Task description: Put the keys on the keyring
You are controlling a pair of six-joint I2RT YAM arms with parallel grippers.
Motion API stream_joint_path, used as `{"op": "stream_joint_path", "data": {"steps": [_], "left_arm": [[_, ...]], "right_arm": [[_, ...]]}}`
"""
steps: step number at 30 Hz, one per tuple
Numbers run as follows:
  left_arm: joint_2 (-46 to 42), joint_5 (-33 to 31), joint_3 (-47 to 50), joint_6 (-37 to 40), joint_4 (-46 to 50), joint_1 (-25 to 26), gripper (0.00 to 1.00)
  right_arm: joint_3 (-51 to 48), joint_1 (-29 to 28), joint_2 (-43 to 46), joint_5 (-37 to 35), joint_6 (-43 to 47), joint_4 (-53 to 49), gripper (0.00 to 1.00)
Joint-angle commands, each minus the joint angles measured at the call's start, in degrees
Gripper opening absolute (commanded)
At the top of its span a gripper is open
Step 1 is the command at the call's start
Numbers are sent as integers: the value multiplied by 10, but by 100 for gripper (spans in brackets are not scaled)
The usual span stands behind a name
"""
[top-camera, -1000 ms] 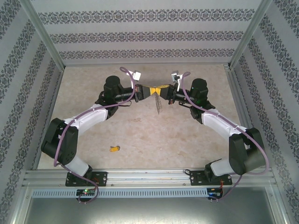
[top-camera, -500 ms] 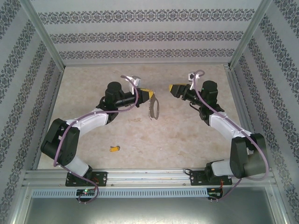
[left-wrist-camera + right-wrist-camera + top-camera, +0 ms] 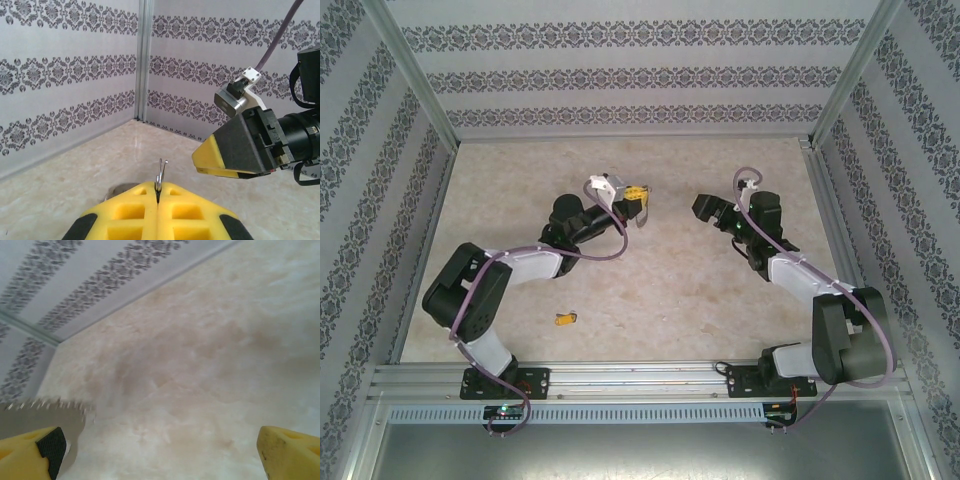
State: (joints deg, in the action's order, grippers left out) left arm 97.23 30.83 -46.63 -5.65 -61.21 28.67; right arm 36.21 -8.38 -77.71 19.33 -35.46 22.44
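The keyring (image 3: 160, 174) is a thin grey metal loop hanging down from my left gripper (image 3: 158, 194), whose yellow fingers are shut on its upper part. In the top view that left gripper (image 3: 634, 196) is raised over the back middle of the table. My right gripper (image 3: 706, 207) faces it from the right with a gap between the two; its fingers (image 3: 283, 449) stand wide apart, open and holding nothing. The key (image 3: 565, 319), tiny with a yellow-orange head, lies on the table near the front left, far from both grippers.
Patterned walls and aluminium corner posts (image 3: 420, 90) close in the beige table (image 3: 670, 290) on three sides. A metal rail (image 3: 640, 380) runs along the front edge by the arm bases. A purple cable (image 3: 575, 250) loops along the left arm.
The grippers were together at the keyring; the right one has let go, opened and drawn back to the right. The left one keeps the keyring and has turned upward.
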Motion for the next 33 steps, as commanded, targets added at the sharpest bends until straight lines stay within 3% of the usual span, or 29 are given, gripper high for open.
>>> {"op": "stream_joint_path", "data": {"steps": [1, 9, 16, 25, 33], "left_arm": [[15, 3, -16, 41, -82, 10, 0], [31, -7, -21, 47, -100, 17, 0], [34, -71, -24, 27, -94, 18, 0], [35, -130, -58, 4, -34, 10, 0], [28, -153, -92, -42, 15, -32, 0]], "right_arm": [[-15, -1, 18, -63, 2, 4, 98], [-38, -7, 48, -45, 51, 19, 97], [-31, -54, 79, -9, 101, -43, 84], [-22, -192, 105, -14, 112, -132, 67], [-27, -346, 79, -102, 87, -136, 60]]}}
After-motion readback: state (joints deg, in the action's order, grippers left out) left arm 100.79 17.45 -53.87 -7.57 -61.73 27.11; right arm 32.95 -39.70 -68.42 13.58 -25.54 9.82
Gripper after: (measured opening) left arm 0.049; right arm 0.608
